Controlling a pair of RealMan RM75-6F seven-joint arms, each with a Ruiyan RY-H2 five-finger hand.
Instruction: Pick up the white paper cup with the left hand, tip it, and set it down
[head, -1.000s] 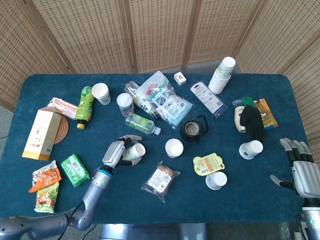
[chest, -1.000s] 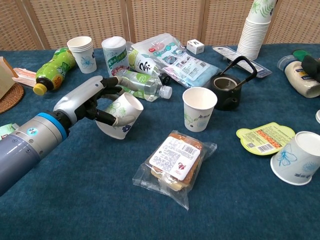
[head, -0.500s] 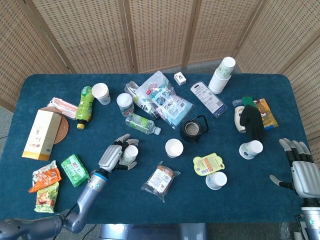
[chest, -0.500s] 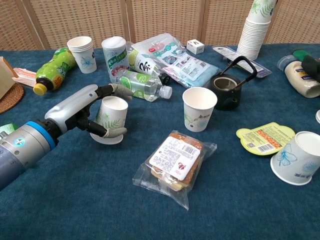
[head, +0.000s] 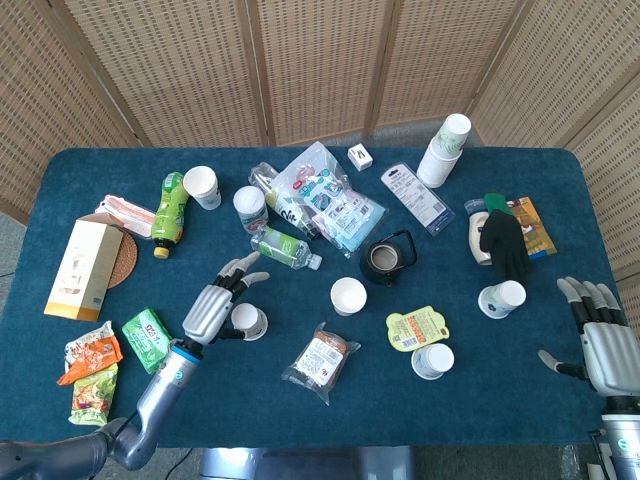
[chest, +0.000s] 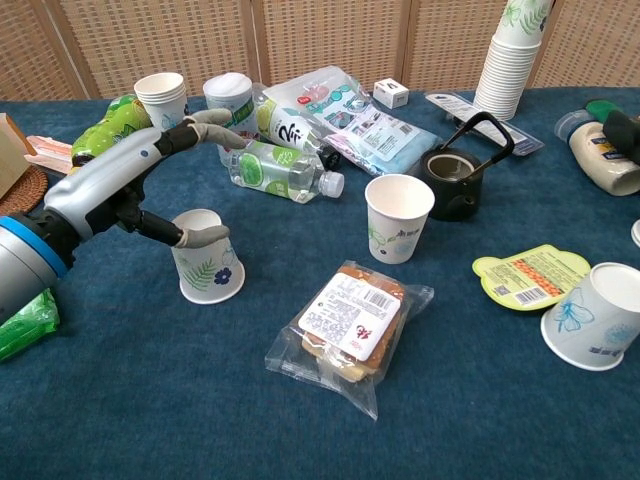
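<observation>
The white paper cup (chest: 207, 257) with a leaf and flower print stands upside down on the blue table, left of centre; in the head view the cup (head: 247, 321) sits just right of my left hand (head: 212, 305). My left hand (chest: 120, 190) hovers to the cup's left with its fingers spread and nothing in it. Its thumb tip lies at the cup's top; I cannot tell whether it touches. My right hand (head: 600, 340) is at the table's right edge, fingers apart and holding nothing.
A second paper cup (chest: 398, 218) stands at centre by a black kettle (chest: 455, 178). A wrapped snack (chest: 348, 320) lies in front of the cup. A lying water bottle (chest: 275, 168), green bottle (head: 170, 212) and more cups (chest: 165, 108) lie behind the left hand.
A second ago my left hand held the cup tilted. It then stood the cup upside down, let go, opened its fingers and drew back to the left. The right hand has not moved.
</observation>
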